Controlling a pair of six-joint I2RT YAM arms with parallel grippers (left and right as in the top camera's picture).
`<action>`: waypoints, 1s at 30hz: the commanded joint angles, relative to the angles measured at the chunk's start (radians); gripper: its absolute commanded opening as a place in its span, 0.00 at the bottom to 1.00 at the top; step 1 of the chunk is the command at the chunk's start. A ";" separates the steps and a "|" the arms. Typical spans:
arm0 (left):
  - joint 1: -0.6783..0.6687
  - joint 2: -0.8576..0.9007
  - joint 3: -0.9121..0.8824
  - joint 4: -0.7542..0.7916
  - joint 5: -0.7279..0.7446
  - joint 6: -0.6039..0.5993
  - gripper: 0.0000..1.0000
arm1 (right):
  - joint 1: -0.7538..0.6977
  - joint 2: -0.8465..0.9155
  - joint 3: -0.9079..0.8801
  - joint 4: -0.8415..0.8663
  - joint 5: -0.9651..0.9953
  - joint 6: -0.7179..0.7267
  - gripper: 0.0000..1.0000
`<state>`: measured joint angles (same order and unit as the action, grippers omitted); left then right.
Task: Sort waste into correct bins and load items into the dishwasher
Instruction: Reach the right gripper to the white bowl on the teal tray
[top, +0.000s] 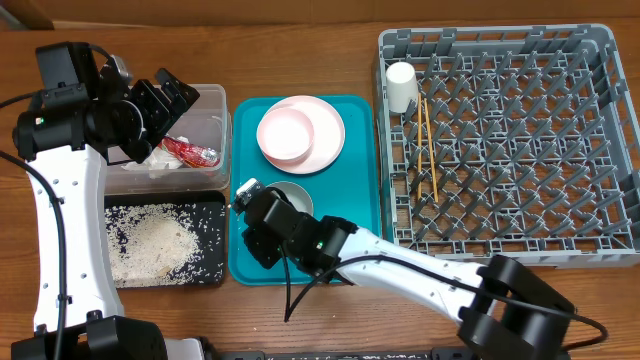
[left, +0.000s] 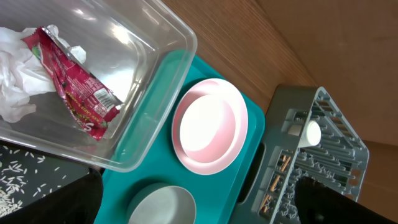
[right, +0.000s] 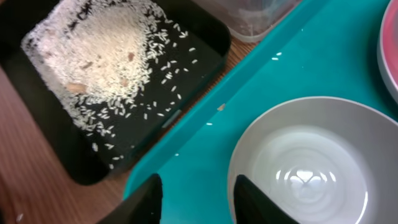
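Observation:
The clear tub (top: 212, 110) holds the white napkin (left: 15, 74) and the red-and-white wrapper (top: 190, 152), also in the left wrist view (left: 74, 93). My left gripper (top: 172, 98) hangs open and empty above the tub (left: 199, 210). The black tray (top: 210, 205) holds rice (top: 150, 240). My right gripper (top: 262, 222) is open and empty low over the teal tray, one finger at the rim of a pale bowl (right: 305, 162). The pink plate (top: 325, 150) carries a pink bowl (top: 285, 132). The white cup (top: 401, 87) and chopsticks (top: 428, 150) sit in the grey rack (top: 600, 130).
The teal serving tray (top: 355, 200) lies between the bins and the rack, with the plate and pale bowl (top: 295, 195) on it. The black tray with rice shows in the right wrist view (right: 112, 68). Bare wooden table surrounds everything.

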<state>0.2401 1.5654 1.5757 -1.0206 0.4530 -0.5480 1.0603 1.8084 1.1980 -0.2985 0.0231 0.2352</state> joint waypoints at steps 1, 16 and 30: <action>0.002 0.003 0.016 0.001 0.008 0.002 1.00 | -0.002 0.014 -0.002 0.031 0.044 0.000 0.42; 0.002 0.003 0.016 0.001 0.007 0.002 1.00 | -0.016 0.066 -0.002 0.041 0.092 -0.003 0.43; 0.002 0.003 0.016 0.001 0.008 0.002 1.00 | -0.020 0.118 -0.002 0.047 0.077 -0.003 0.17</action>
<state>0.2401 1.5654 1.5753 -1.0206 0.4530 -0.5480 1.0420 1.9110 1.1973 -0.2550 0.0948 0.2340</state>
